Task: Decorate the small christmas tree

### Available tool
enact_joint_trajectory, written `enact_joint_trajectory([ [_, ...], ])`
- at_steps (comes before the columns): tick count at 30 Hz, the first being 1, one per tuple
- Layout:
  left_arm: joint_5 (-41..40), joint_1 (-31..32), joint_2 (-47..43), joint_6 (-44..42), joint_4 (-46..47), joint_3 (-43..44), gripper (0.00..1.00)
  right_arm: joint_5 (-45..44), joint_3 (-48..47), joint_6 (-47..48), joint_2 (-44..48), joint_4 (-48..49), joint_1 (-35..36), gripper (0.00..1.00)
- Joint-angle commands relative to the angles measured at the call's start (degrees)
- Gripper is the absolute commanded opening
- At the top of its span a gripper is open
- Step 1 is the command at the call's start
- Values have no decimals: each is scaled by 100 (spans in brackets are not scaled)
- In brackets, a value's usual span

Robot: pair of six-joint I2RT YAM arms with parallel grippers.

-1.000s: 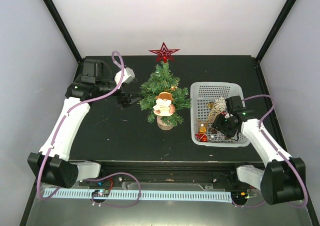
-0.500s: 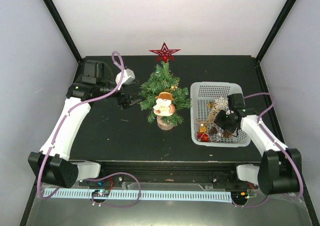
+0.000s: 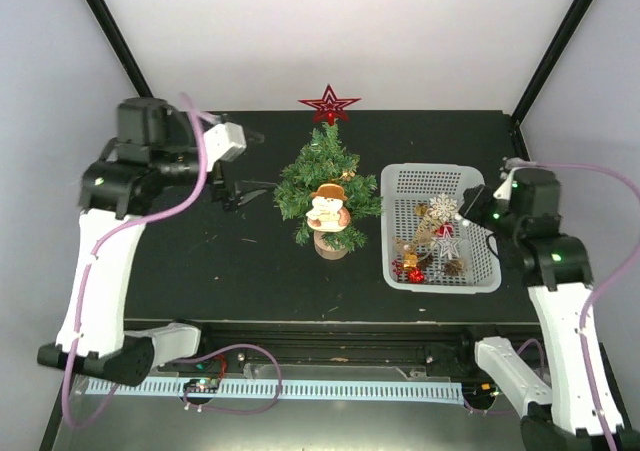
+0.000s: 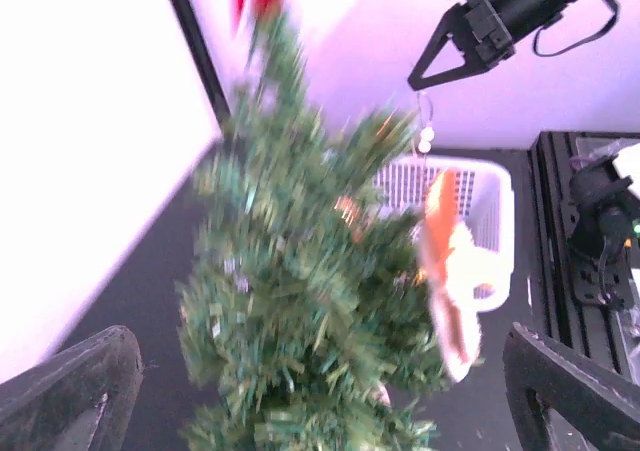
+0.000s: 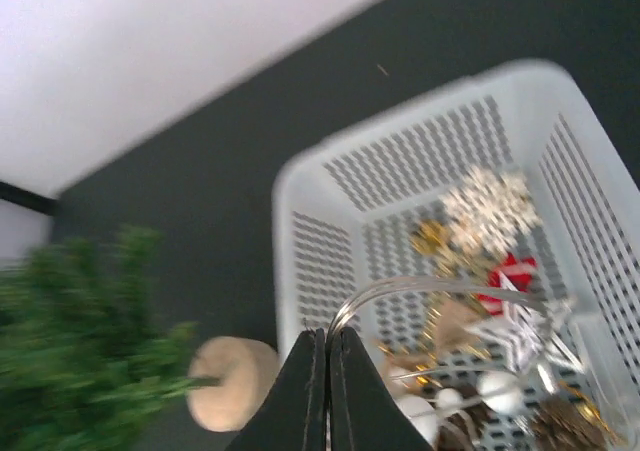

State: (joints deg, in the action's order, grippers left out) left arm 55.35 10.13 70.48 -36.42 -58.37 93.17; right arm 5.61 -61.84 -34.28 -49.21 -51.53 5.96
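Note:
The small christmas tree (image 3: pixel 322 176) stands mid-table on its wooden stump (image 3: pixel 331 247), with a red star (image 3: pixel 328 104) on top and a snowman ornament (image 3: pixel 327 209) on its front. My left gripper (image 3: pixel 252 191) is open just left of the tree, touching nothing. In the left wrist view the blurred tree (image 4: pixel 300 301) fills the space between its fingers (image 4: pixel 70 391). My right gripper (image 5: pixel 327 337) is shut on a thin silver loop (image 5: pixel 420 289). The loop leads to small white balls (image 5: pixel 522 333) hanging over the white basket (image 5: pixel 300 181). From above, the right gripper (image 3: pixel 474 211) is raised over the basket (image 3: pixel 400 181).
Inside the basket lie a pale snowflake (image 3: pixel 441 208), gold pieces, red baubles (image 3: pixel 410 273) and a pine cone (image 3: pixel 453 267). Black frame posts stand at the table's back corners. The basket sits right of the tree, close to the table's right edge.
The right gripper closed on the silver loop and rose out of the basket, lifting small white balls. The left arm rose beside the tree.

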Motion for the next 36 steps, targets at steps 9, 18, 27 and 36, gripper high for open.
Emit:
enact_joint_trajectory([
  [9,241,1630,-668,-37,-1187,1542,99,1842,-2628,-35,657,81,48,1],
  [18,-319,3267,-160,566,-512,1558,99,3123,-4593,-724,88,748,72,1],
  [27,-1120,4058,256,1199,1301,669,99,4028,-6378,-1736,-1032,1462,71,1],
  [36,-654,4324,986,1843,2908,-275,99,4370,-6535,-2470,-1354,2316,71,1],
])
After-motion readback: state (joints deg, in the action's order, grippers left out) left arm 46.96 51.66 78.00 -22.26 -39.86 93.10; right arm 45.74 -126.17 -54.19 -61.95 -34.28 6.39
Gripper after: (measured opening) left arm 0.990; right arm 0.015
